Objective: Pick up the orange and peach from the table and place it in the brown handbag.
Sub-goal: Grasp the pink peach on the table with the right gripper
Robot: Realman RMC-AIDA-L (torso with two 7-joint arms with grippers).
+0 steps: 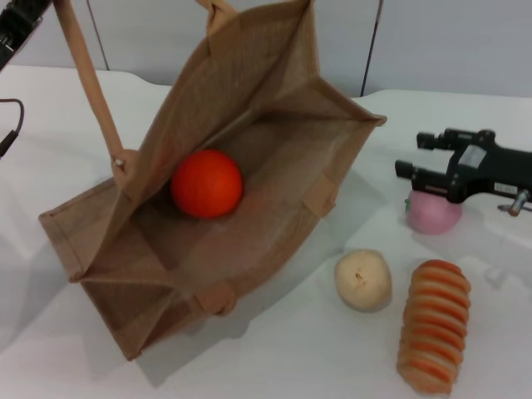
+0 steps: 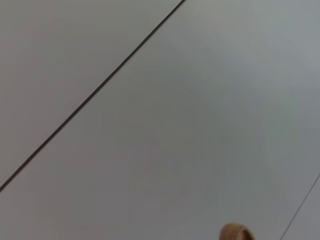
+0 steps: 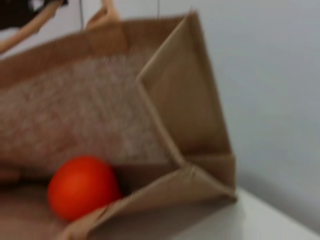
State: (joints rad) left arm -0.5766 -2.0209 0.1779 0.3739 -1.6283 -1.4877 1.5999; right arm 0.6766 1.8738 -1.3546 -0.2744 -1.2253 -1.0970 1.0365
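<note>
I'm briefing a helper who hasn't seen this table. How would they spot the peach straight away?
Start at the brown handbag lying open on the white table, then look to its right, where the right claw hovers. The peach sits directly under that claw. It is the only pink fruit: the round one nearer the front is cream, and the striped loaf is long.

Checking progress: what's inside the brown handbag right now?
Only the orange, lying on the inner wall of the brown handbag. The folded near wall hides part of the interior. The peach sits outside under the right gripper.
</note>
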